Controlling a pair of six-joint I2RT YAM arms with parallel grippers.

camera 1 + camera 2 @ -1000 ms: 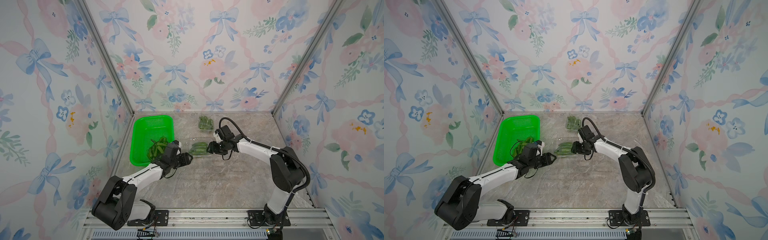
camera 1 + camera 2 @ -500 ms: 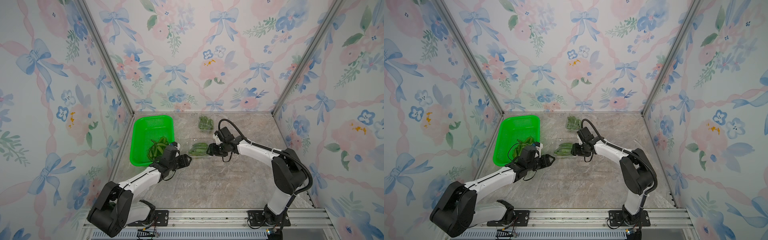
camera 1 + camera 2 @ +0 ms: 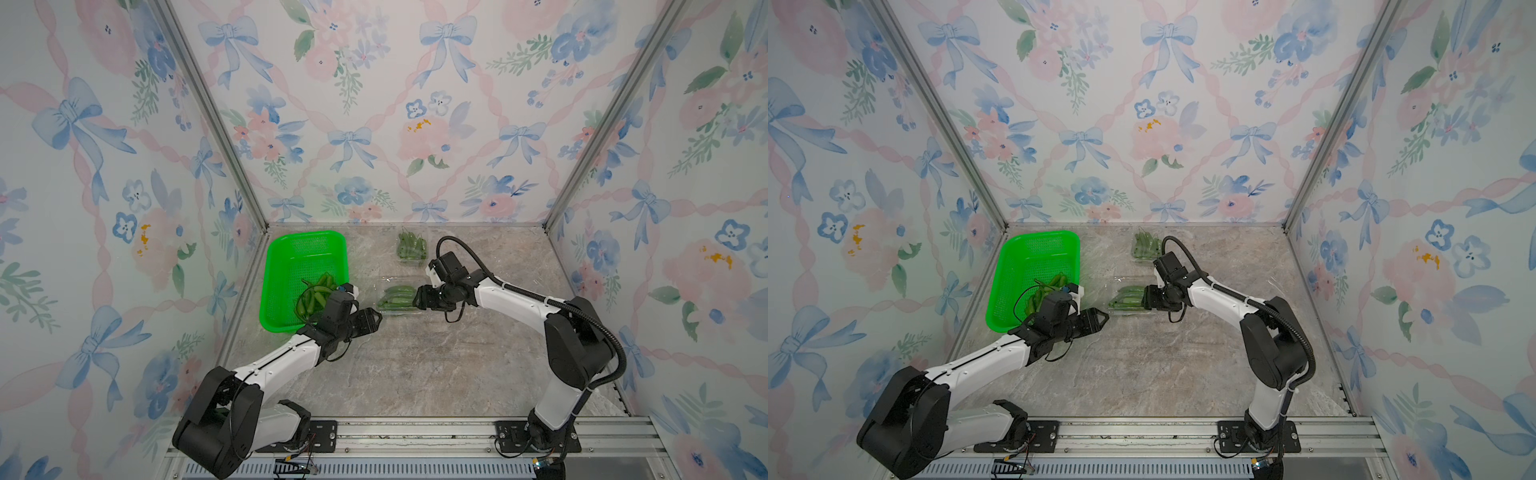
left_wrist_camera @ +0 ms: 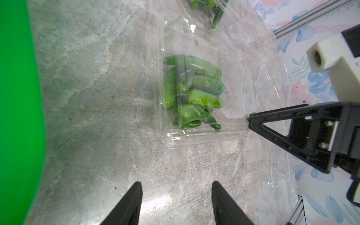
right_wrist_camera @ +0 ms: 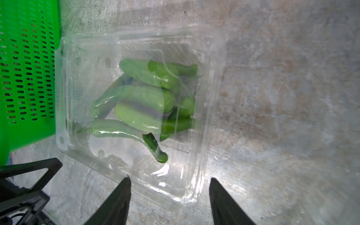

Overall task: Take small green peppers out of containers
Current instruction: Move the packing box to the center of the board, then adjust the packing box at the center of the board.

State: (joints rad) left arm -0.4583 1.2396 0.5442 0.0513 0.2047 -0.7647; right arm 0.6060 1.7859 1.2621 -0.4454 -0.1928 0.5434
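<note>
— Black jaws nearest us: how did the left pincer (image 3: 374,323) stand?
— Wide apart and empty, low over the bare tabletop (image 3: 415,365), off the near corner of the green basket (image 3: 299,253), where some loose peppers (image 3: 316,297) lay. Its tips pointed toward the near container (image 5: 210,81) without touching it.
— And that container?
— Flat on the tabletop, just beside the basket, lid apparently shut, with the small green peppers (image 5: 144,97) bunched inside. It lay between the two pincers, and the peppers' long axes ran roughly along the line from one pincer to the other.
— Which arm was nearer?
— The right. The right pincer (image 3: 419,298) sat at the end of the container away from the basket, jaws parted, the clear edge reaching in between them. In the left wrist view one right finger (image 4: 255,121) met the rim. Whether it pressed there I couldn't tell, but nothing looked clamped.
— So the next move?
— My guess: the right arm works that end while the left comes in from the basket side. Thin plastic would likely slide if pushed from one end only.
— Farther back?
— The far container (image 3: 412,261), also holding peppers, stood behind the right wrist, well apart from both pincers.
</note>
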